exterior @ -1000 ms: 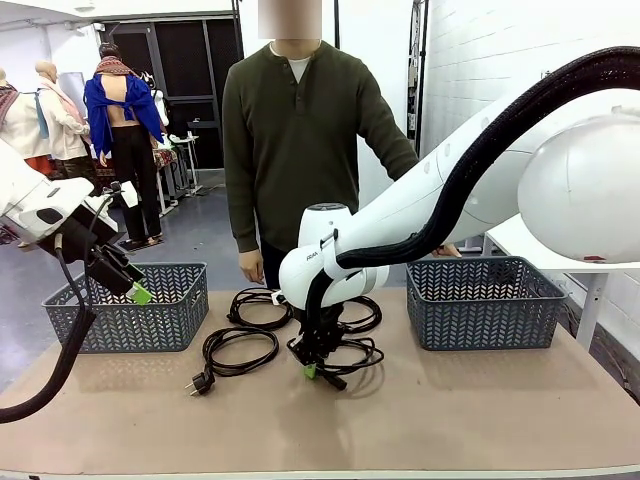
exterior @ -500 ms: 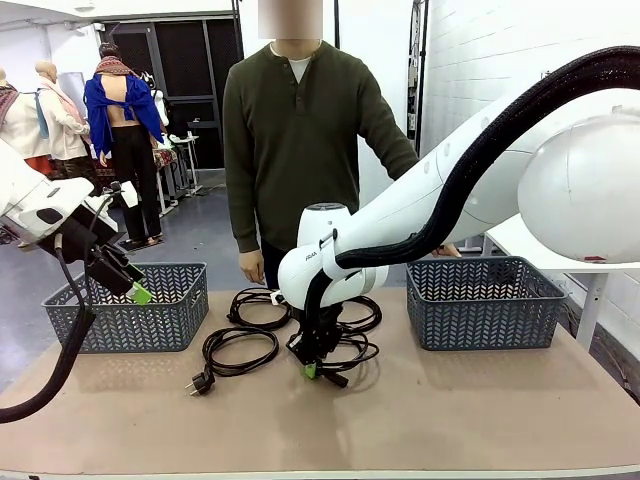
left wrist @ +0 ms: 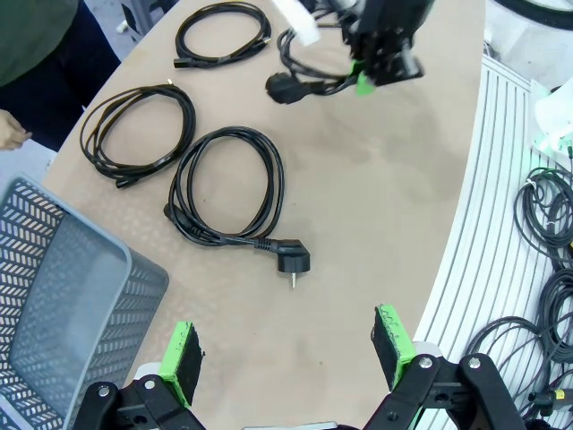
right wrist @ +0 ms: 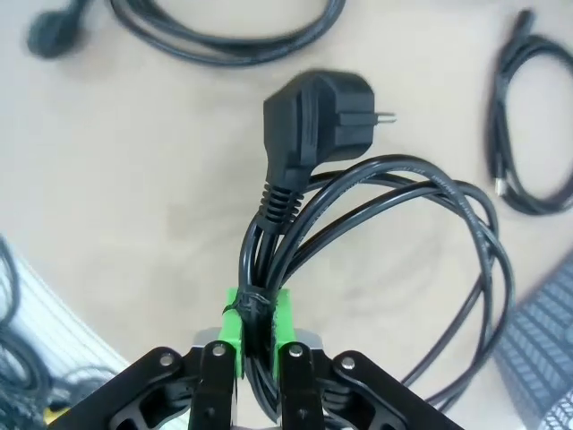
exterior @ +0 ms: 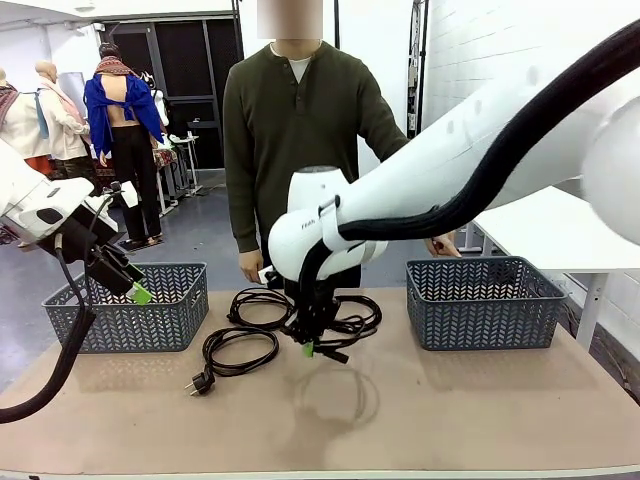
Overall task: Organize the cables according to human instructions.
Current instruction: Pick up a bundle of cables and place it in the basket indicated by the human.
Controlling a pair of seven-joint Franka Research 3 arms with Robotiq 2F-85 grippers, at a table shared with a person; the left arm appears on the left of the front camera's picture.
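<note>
Brown tabletop (exterior: 450, 410) w/ a grey mesh basket at each end, L basket (exterior: 150, 310) and R basket (exterior: 485, 300). The person (exterior: 300, 130) in the olive shirt stands at the far side, mid.

Change in the last sec: the R arm (exterior: 420, 190) has come up. It was down at the tabletop w/ its jaws closing on a cord. Now the R jaws are shut on the strands of that lifted cord (right wrist: 358, 206), green pads (right wrist: 235, 327) pinching the bundle. The whole coil hangs clear of the surface, its plug (right wrist: 318, 121) sticking out in front. So the pick looks done, and the grip seems firm.

The other 3 lie flat btw the baskets: a front cord (left wrist: 228, 193) w/ its plug toward the robot, a second cord (left wrist: 134, 134) nearer the person, and a third cord (left wrist: 224, 31) beyond the R arm. The L arm (exterior: 60, 220) hovers beside the L basket, L jaws wide open, nothing in them.

Next is prob. a carry to whichever basket the person picks. Can't tell which: one hand (exterior: 250, 265) hangs low by the hip, the other is half hidden behind the R arm. Loose loops could snag a neighbour cord on the way.
</note>
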